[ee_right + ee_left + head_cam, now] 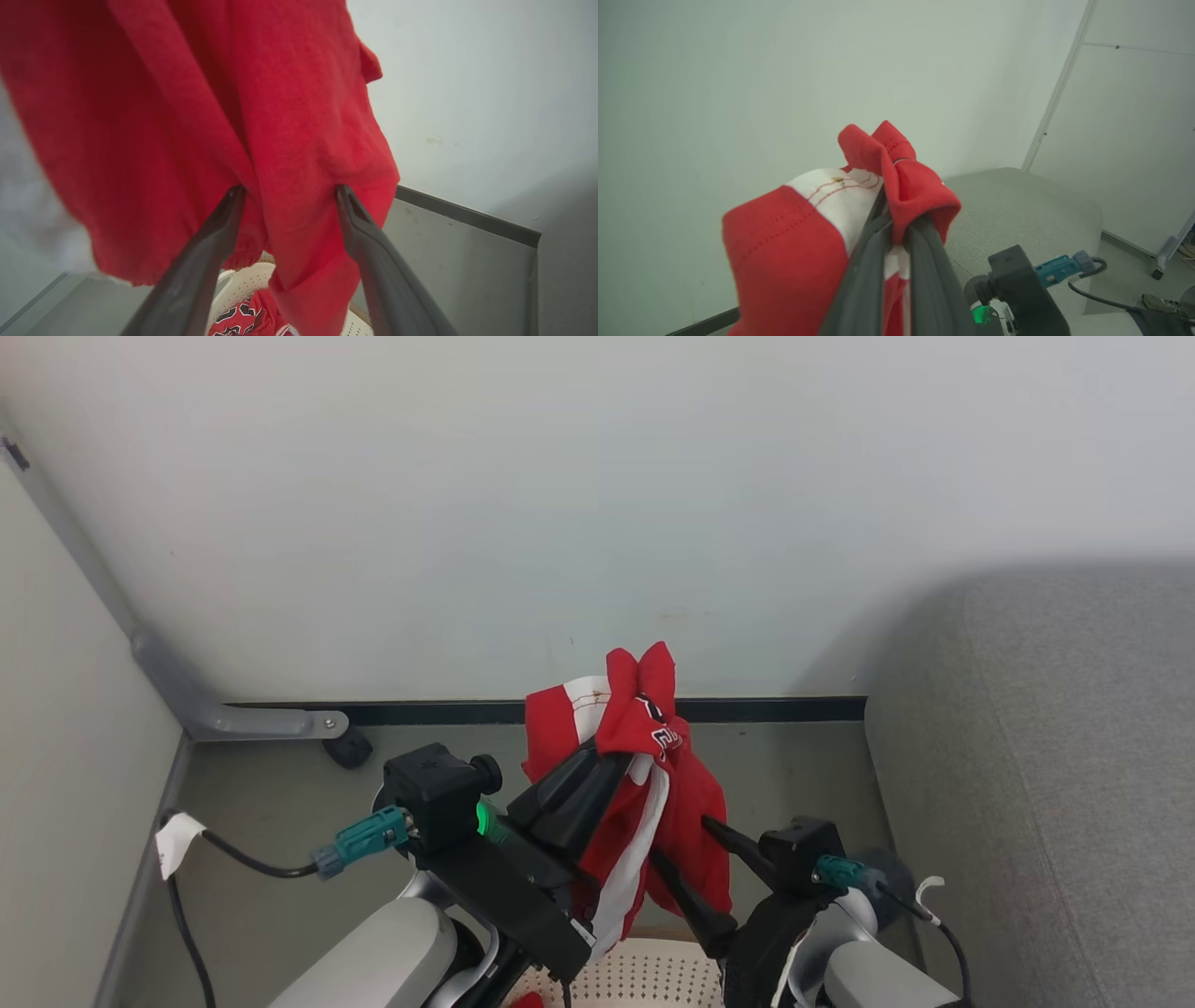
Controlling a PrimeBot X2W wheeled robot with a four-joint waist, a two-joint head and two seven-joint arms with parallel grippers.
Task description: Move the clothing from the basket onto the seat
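– Pale wall stands at the far side in the head view, with a dark skirting line and grey floor under it. What is at the right?

– The grey seat, close against the wall. Left of it, the left tool is pressed together on a red-and-white garment. The garment hangs in the air above the basket, and the basket is at the near edge, between the two arms.

– And the right tool?

– Its two fingers are spread. Their tips are at the right side of the hanging cloth, lower than the left tool.

– What does the left wrist view show?

– The left tool pinches the garment. A red fold stands up above the fingertips, and a white part with red stitching is at the left. The seat is behind, to the right, and apart from the cloth.

– And the right wrist view?

– The right tool has its fingers wide apart. The red garment hangs just before the tips, but I cannot tell if they touch it. Lower, between the fingers, the basket stands on the floor. Another garment, red with black and white lettering, lies inside it.
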